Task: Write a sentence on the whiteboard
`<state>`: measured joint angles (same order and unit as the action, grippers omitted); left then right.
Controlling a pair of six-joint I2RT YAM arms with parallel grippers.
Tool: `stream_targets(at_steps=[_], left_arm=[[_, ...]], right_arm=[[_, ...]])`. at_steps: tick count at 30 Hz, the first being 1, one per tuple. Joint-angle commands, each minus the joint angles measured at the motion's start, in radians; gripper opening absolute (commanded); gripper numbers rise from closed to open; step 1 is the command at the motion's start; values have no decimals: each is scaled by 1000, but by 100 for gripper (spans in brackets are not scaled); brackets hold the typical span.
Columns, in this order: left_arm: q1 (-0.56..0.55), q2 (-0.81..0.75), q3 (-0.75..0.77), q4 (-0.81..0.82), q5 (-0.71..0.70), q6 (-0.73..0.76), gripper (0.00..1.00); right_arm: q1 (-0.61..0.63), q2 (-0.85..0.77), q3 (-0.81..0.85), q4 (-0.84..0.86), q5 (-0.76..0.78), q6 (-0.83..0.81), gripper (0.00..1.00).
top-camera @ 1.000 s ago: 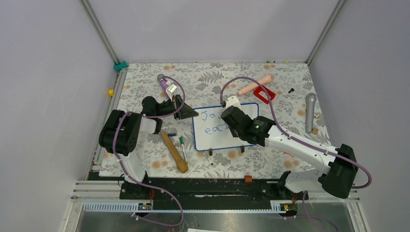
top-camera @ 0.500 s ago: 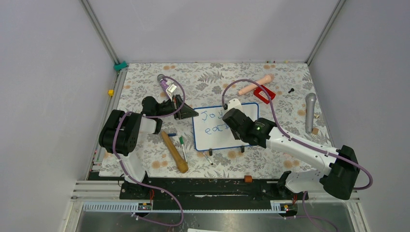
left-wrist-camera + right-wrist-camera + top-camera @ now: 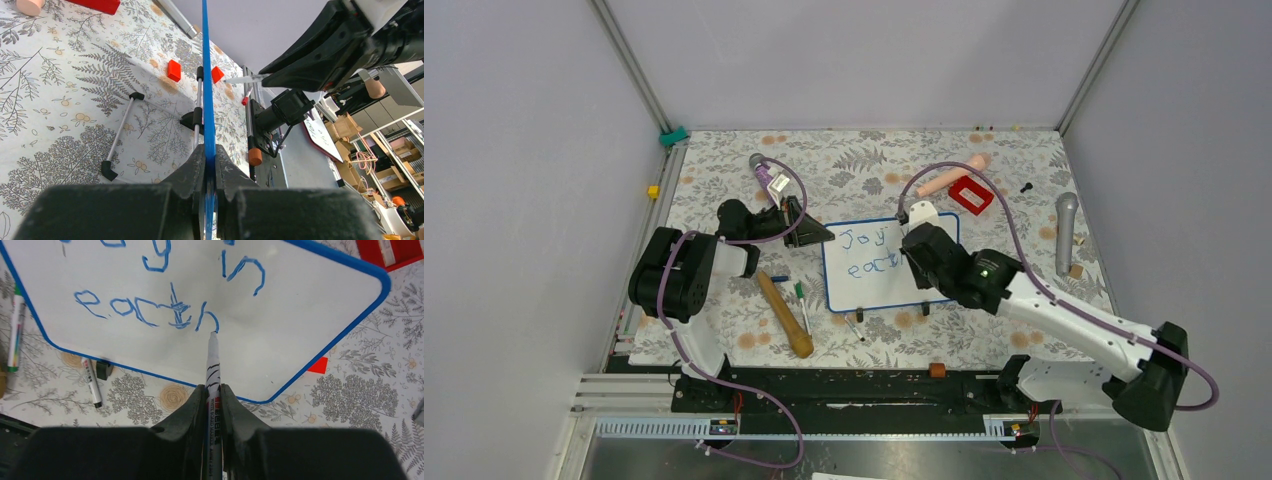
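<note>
Marker [image 3: 213,360] tip at the foot of the "h", bare board lower in the frame

Right gripper [image 3: 213,390] has its jaws clamped on the marker's barrel. The marker runs straight up the middle of the right wrist view, from the jaws at the bottom to its tip at the last downstroke of the "h". Whether the tip presses on the surface or stands just off it, I cannot tell. The sentence [image 3: 150,307] so far reads "Joy in" on one line and "earth" under it. Both lines run from left to right across that view, sinking a little as they go.

The whiteboard [image 3: 874,292] lies at the centre of the top view, its long side across the frame, with the right arm reaching over its right half. The left gripper [image 3: 208,152] is closed on the blue frame at the board's left edge. In its own view the board shows edge-on as a blue line rising from between the jaws.

The coming move, as I judge it, turns on where the bare white lies from the tip. One band of it sits between "earth" and the lower blue frame, directly between tip and jaws, and a wider patch lies right of the "h". A further word would need the tip lifted and carried down-frame and back left for a fresh line, or onward to the right. Only the right arm is placed to write; the left one's part is to steady the board.
</note>
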<state>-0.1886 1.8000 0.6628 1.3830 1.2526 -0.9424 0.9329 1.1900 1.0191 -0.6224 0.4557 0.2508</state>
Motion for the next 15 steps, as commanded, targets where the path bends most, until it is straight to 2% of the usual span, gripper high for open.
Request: stream_targets(at_steps=[1,5,9,15], left_arm=[[2,-63,-12,77,-18,17,0],[6,-85,-12,-2,-30,64,0],[6,-42,7,79,-3,2,0],[4,-15,18,86,17,-8,0]], right_arm=[[-9,-111,-46,73,-36,8,0],[-9,-176,-105,121,-62,23,0],[-1,-190,-124,134,-87,48,0],[79,-153,-126,151,-42,82,0]])
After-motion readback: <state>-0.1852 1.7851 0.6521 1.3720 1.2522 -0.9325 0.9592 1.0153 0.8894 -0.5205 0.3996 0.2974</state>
